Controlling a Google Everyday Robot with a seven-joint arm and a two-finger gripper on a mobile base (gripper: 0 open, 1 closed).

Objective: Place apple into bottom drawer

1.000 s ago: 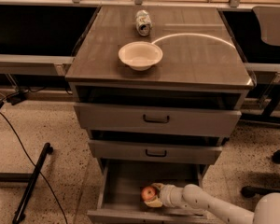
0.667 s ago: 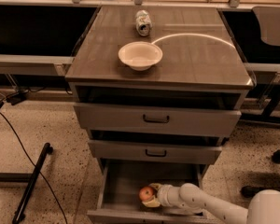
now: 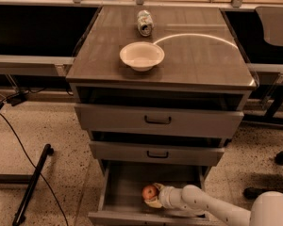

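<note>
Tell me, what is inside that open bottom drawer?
The apple, at the tip of the end effector, which reaches into the bottom drawer from the right. The arm covers the floor beneath it, so anything there is hidden.

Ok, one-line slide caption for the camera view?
Robot's tool releases the apple inside the open bottom drawer; white bowl and can sit on the cabinet top.

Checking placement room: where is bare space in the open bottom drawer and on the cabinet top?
In the bottom drawer, floor bare left of the apple and behind it to the back wall; crowded at front right, where the hand releases the apple. On the cabinet top, bare right of the white bowl and can.
</note>
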